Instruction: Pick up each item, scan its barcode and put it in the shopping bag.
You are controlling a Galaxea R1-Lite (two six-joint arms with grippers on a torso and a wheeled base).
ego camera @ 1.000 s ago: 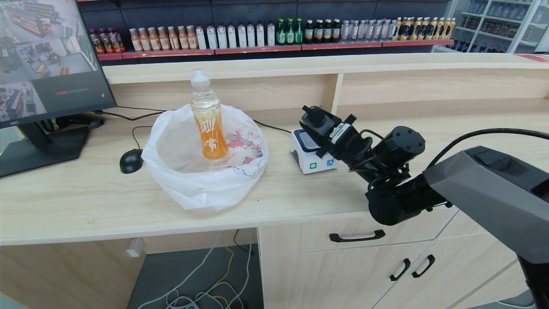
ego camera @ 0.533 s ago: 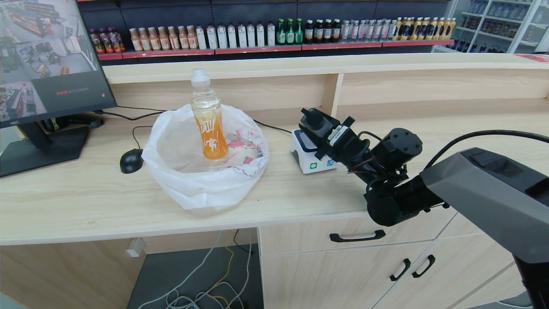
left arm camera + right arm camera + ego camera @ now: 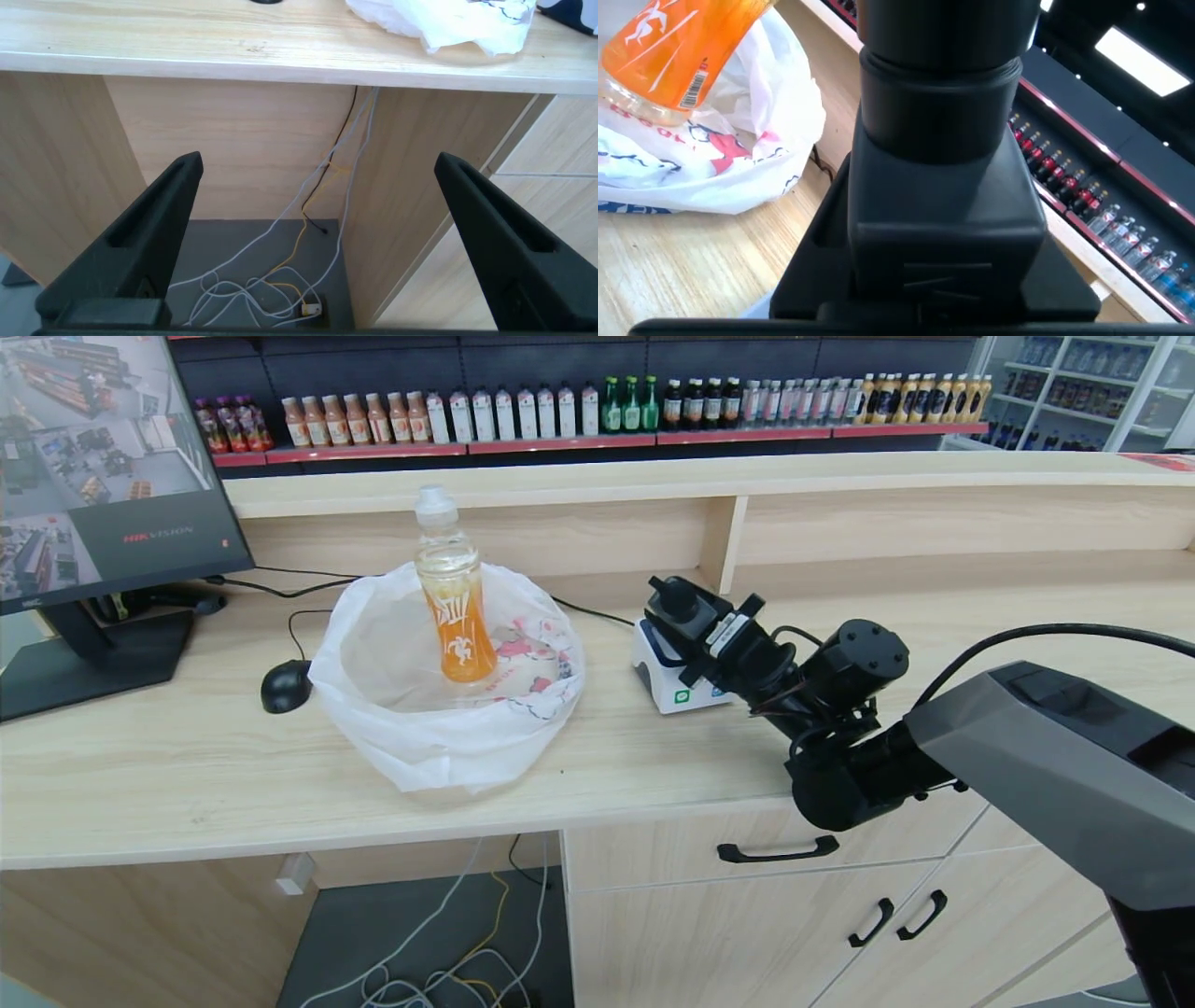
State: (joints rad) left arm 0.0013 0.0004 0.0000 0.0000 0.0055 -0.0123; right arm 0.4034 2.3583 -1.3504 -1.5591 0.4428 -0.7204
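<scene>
An orange label wraps the lower part of the clear bottle (image 3: 453, 607), which stands upright inside the white shopping bag (image 3: 448, 728), its white cap well above the bag's rim. The bag sits open on the pale wooden surface (image 3: 187, 775). Just beside the bag on the robot's right is a small white scanner (image 3: 667, 689), and the right gripper (image 3: 677, 607) hangs just over that scanner, pointing toward the bag and apart from it. This gripper is partly closed, and its own camera looks onto a black block. On the bag's other side lies a black mouse (image 3: 285, 686), and farther that way stands a monitor (image 3: 93, 457). The left gripper (image 3: 318, 161) is lower than the bag, in front of the surface's edge, facing the hollow beneath where loose cables (image 3: 308, 215) hang. Its black fingers (image 3: 140, 243) are spread wide with nothing between them.
</scene>
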